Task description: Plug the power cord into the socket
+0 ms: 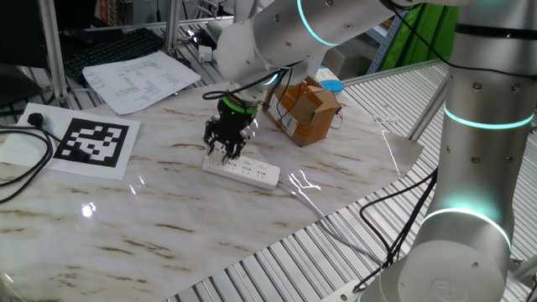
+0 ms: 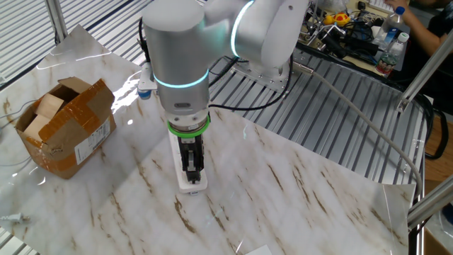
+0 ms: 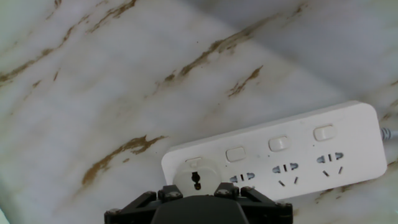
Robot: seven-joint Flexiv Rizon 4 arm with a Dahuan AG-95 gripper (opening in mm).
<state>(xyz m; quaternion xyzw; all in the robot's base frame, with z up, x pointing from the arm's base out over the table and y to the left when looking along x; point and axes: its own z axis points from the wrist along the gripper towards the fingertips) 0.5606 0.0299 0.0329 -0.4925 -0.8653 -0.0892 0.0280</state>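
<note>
We've got the gripper (image 3: pixel 194 194) w/ jaws half-closed around the power cord (image 3: pixel 195 180) plug, sitting at the end outlet of the socket (image 3: pixel 292 155) mid-desk, so we press straight down, no tilt, till it's flush.

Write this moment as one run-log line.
gripper: over power strip end | white plug: on end outlet | grip: unclear
</note>
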